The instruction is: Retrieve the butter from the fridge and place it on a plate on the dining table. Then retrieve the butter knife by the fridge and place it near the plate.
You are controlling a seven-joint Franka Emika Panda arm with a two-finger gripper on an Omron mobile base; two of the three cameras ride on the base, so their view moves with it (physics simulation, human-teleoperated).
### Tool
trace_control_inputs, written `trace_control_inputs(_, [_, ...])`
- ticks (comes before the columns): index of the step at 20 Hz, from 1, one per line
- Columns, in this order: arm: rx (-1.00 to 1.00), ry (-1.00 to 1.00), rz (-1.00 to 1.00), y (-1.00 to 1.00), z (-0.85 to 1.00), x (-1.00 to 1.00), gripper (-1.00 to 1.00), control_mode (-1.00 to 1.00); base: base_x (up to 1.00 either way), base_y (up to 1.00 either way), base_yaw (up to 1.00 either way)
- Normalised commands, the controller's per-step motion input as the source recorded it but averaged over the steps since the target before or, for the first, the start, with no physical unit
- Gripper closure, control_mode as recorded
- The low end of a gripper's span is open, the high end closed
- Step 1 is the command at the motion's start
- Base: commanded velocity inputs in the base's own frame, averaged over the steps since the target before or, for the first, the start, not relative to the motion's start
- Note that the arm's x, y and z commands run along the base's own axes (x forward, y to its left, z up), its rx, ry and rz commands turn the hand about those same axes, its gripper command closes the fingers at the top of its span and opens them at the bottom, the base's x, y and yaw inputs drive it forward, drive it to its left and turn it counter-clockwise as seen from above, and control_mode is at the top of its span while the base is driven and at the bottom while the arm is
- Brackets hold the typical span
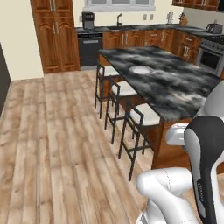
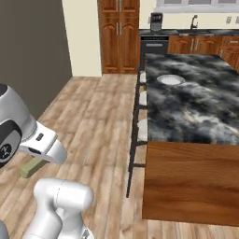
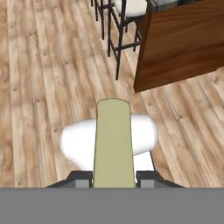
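Currently the gripper (image 3: 113, 178) is clamped on the butter (image 3: 113, 144), its two dark finger tips (image 3: 81, 178) pressed to either side of the pale yellow-olive stick, which points out along the hand above the wooden floor (image 3: 39, 78). Landmark: dining table (image 2: 196, 112). Butter (image 2: 31, 166) sits low and well left of the table's wooden end. Stools (image 1: 142, 118) line its left edge. Plate (image 1: 141, 70) rests on the marbled top toward the far end, near that stool side.

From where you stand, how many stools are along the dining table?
3, in a row along the dining table's left side: the nearest stool, the middle stool and the far stool by the plate's end. The table may hide others.
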Motion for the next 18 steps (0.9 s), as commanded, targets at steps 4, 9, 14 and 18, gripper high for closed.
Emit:
trace_control_inputs(4, [0.0,0.0,0.0,0.0,0.0,0.0,1.0,1.0,0.53,0.99,-0.56])
trace_control_inputs(9, [0.0,0.0,0.0,0.0,0.0,0.0,1.0,1.0,0.81,0.79,-0.63])
trace_control_inputs(14, [0.0,0.0,0.0,0.0,0.0,0.0,1.0,1.0,0.79,0.78,-0.64])
trace_control_inputs(18, [0.0,0.0,0.0,0.0,0.0,0.0,1.0,1.0,0.21,0.95,-0.58])
